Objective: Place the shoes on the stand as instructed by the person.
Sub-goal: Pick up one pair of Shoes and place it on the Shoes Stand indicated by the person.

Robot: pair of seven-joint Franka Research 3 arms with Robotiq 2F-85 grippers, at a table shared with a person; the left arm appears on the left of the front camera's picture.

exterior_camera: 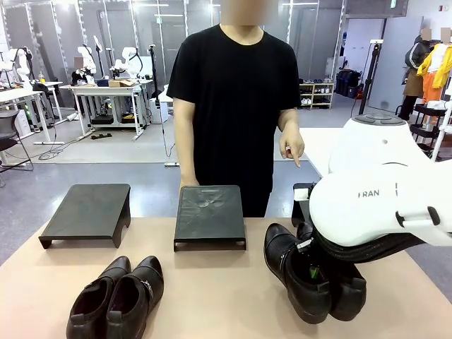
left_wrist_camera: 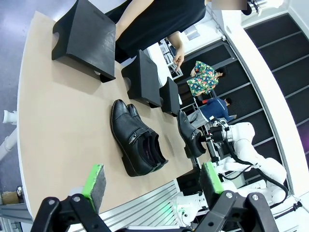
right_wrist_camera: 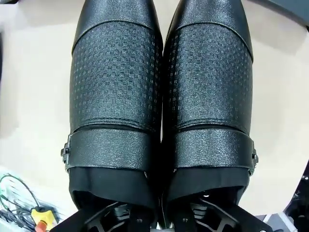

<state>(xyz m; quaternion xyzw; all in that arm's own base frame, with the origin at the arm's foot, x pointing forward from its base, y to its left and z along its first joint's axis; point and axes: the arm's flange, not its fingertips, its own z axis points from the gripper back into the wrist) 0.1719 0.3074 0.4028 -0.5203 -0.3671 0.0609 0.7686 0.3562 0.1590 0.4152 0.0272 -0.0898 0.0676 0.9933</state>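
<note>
My right gripper [right_wrist_camera: 161,220] is shut on the inner walls of a pair of black shoes [right_wrist_camera: 161,96] with textured fronts and buckled straps. In the front view that pair [exterior_camera: 304,272] hangs tilted at the table's right, toes towards the person [exterior_camera: 236,106], under my right gripper [exterior_camera: 311,265]. A second glossy black pair [exterior_camera: 116,296] lies at the front left. On my side of that pair [left_wrist_camera: 137,140] my left gripper [left_wrist_camera: 152,181] is open, well clear of it. Three dark stands [exterior_camera: 88,210] [exterior_camera: 210,215] [exterior_camera: 302,194] line the far side. The person's hand [exterior_camera: 292,150] points down near the right one.
My white right arm [exterior_camera: 381,205] covers the table's right side and most of the right stand. Bare tabletop [exterior_camera: 212,289] lies between the two pairs. In the left wrist view the table's aluminium frame edge [left_wrist_camera: 145,205] runs just below the shoes.
</note>
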